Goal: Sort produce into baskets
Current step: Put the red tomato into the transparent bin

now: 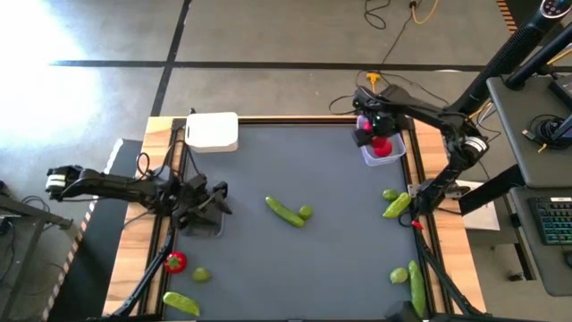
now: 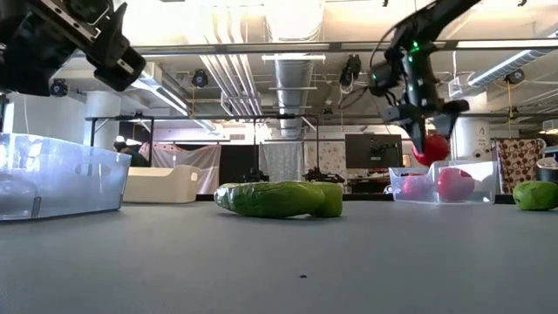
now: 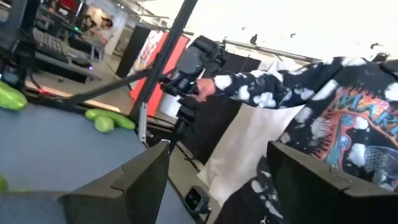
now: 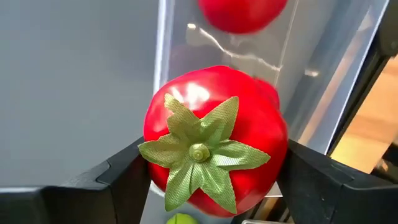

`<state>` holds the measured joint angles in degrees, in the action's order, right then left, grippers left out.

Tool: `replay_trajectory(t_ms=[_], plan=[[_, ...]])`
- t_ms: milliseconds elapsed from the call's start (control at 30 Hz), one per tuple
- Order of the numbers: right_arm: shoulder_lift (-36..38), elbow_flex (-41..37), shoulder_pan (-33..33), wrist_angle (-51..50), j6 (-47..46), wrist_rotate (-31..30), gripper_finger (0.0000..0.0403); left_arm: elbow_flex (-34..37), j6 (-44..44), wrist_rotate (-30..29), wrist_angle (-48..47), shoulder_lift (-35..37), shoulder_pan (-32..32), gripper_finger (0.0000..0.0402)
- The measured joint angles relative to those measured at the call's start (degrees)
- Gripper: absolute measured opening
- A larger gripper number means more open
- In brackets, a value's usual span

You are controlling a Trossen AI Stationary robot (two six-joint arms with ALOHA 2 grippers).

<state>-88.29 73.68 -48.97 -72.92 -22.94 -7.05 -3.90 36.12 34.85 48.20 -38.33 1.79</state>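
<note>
Right gripper [image 4: 205, 180] fingers clenched on red tomato [image 4: 214, 137], directly above clear tub [image 1: 382, 148]. Lower centred between tub walls before release. Left gripper [image 1: 210, 201] above grey tray [image 1: 204, 228], fingers spread, empty.

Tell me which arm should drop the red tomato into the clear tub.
Right. The right gripper already holds the red tomato above the clear tub, where another red piece lies. The left gripper is across the table over the dark grey tray, holding nothing.
</note>
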Motion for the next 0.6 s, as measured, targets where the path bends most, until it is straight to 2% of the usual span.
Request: replay_trajectory(t_ms=[200,400,600], plan=[[0.5,-2.8,-1.5,4.7,0.5,-0.9,0.028,0.0,-1.2,-1.4,0.0,-0.1,-0.6,0.0253],[-0.2,-3.0,-4.9,10.6,0.2,-8.9,0.0285,0.0,-2.0,-1.4,-0.3,-0.4,-0.6,0.0253],[-2.7,-3.4,-7.1,11.7,-1.3,-12.6,0.0282,0.0,-0.4,-1.4,-2.0,-2.0,-0.6,0.0253]])
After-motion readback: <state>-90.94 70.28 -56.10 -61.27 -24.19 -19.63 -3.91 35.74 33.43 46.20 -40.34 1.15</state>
